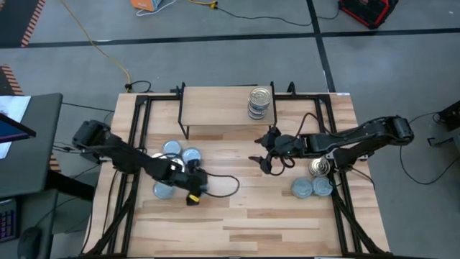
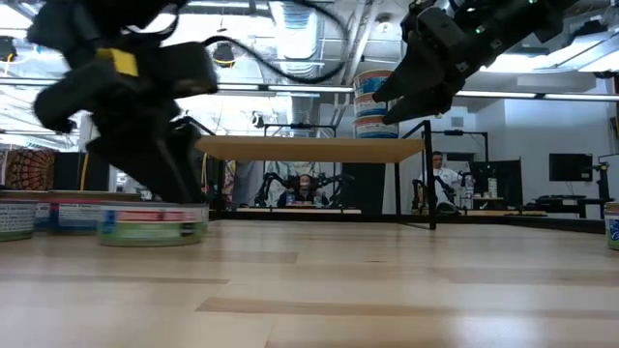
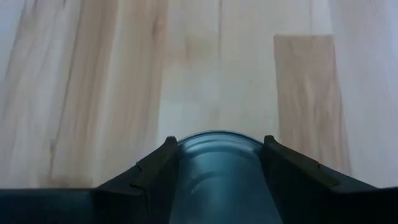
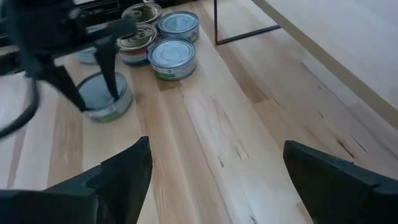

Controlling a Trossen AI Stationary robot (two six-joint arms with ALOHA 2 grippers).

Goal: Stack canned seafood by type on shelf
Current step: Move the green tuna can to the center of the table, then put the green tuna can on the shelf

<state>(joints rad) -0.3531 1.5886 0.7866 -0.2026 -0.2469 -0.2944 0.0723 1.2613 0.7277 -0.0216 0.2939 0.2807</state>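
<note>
Low view: left gripper (image 2: 155, 198) straddles a tin (image 2: 153, 224) (on the table (image 2: 387, 290)).

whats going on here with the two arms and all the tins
Two robot arms are sorting tins onto a small shelf. The left gripper is down at the table with its fingers around a tin that sits on the wood, beside a few more tins. The right gripper hangs open and empty above the table in front of the shelf. A stack of tins already stands on the shelf, and more tins wait near the right arm.
</note>
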